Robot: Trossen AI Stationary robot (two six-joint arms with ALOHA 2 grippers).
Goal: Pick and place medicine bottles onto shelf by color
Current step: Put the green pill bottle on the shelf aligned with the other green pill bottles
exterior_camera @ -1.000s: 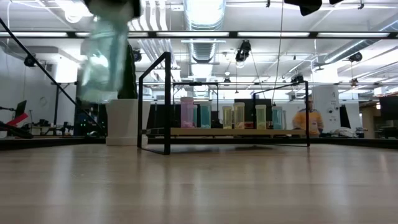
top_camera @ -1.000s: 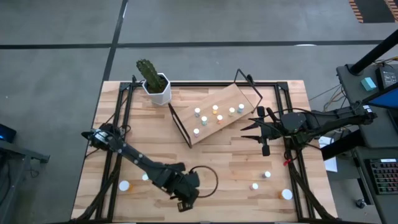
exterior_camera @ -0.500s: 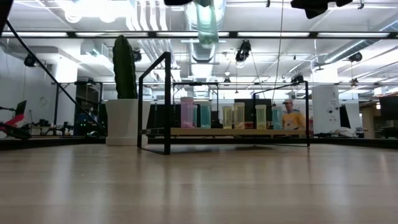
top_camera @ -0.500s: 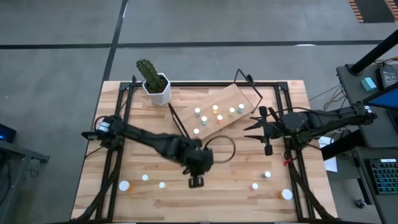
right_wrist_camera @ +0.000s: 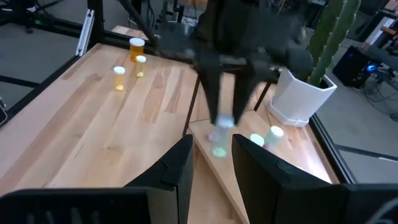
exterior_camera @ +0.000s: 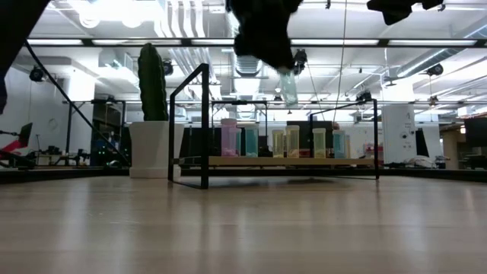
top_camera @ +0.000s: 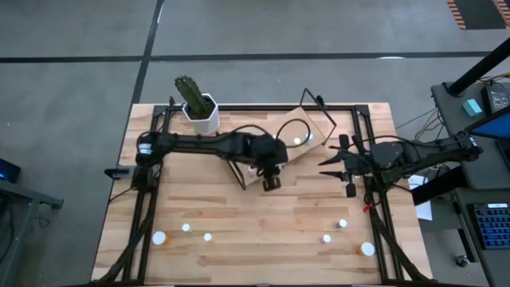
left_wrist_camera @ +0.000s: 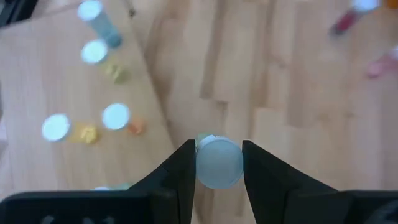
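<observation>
A pale green medicine bottle (left_wrist_camera: 219, 163) with a white cap sits between the fingers of my left gripper (top_camera: 272, 180), which is shut on it above the near left end of the shelf (top_camera: 307, 127). The low view shows this bottle (exterior_camera: 288, 87) hanging high above the table. The shelf, a light-wood board on a black wire frame, carries several bottles (left_wrist_camera: 115, 116) standing on their bases. Most of it is hidden under my left arm in the high view. My right gripper (top_camera: 325, 164) hovers open and empty at the shelf's right end. My left gripper pinches the bottle between its two fingers, one on each side at the cap end (left_wrist_camera: 219, 149). The fingers (left_wrist_camera: 184, 168) slant down at it from the table's left side. The bottle hangs below them, near upright, clear of table and shelf.
A cactus in a white pot (top_camera: 201, 113) stands at the far left by the shelf. Loose bottles stand near the front edge, on the left (top_camera: 186, 228) and on the right (top_camera: 343, 224). Bare planks lie between them.
My left gripper has swung from the table's near left area toward the far edge and right, rising a little and turning, until it is over the shelf's near left end. The bottle has travelled with it, clear of the table, with the fingers still shut on it.
</observation>
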